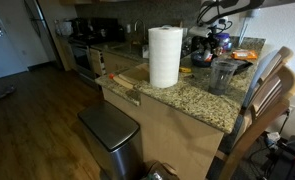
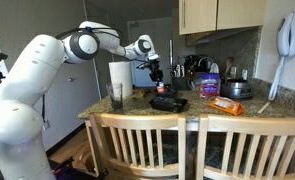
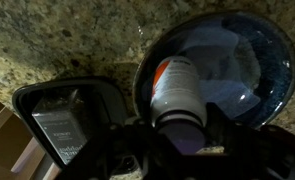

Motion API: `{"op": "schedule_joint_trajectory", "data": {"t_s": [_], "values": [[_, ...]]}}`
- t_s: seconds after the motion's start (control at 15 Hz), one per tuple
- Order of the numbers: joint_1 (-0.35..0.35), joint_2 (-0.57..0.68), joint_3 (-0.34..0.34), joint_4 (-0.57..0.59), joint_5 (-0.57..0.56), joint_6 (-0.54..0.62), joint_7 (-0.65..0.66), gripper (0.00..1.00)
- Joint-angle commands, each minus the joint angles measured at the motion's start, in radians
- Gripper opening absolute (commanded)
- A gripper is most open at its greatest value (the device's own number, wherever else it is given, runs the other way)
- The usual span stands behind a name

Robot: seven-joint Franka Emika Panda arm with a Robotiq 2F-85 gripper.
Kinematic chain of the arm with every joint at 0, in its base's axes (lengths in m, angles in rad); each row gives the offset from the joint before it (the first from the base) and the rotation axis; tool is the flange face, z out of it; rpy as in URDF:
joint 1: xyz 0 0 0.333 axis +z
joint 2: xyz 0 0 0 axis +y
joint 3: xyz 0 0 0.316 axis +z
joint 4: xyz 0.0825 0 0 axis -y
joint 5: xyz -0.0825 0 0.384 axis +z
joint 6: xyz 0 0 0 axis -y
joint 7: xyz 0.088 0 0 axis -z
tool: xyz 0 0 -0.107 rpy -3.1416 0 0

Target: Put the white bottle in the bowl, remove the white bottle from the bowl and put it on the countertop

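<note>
The white bottle (image 3: pixel 177 88), with an orange band, is cap-up between my fingers in the wrist view. My gripper (image 3: pixel 180 135) is opening around its neck and cap. Below it lies the dark blue bowl (image 3: pixel 272 75) with something clear and crinkled inside. The bottle's base is over the bowl's left half; I cannot tell whether it touches. In an exterior view my gripper (image 2: pixel 157 74) is just above the dark bowl (image 2: pixel 169 103) on the speckled granite countertop (image 2: pixel 259 109), with the bottle (image 2: pixel 161 88) under it.
A big paper towel roll (image 1: pixel 165 55) and a clear grey tumbler (image 1: pixel 222 75) stand on the countertop (image 1: pixel 199 100) near its edge. A black tray with a box in it (image 3: pixel 67 120) lies left of the bowl. A purple tub (image 2: pixel 209 86) and an orange packet (image 2: pixel 227 104) sit beyond. Wooden chairs (image 2: pixel 147 140) line the counter.
</note>
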Motion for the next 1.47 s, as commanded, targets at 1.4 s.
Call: {"op": "schedule_joint_trajectory", "data": {"t_s": [1.4], "values": [[0.165,-0.139,-0.107,-0.043,-0.279,0.102,0.565,1.0]]}}
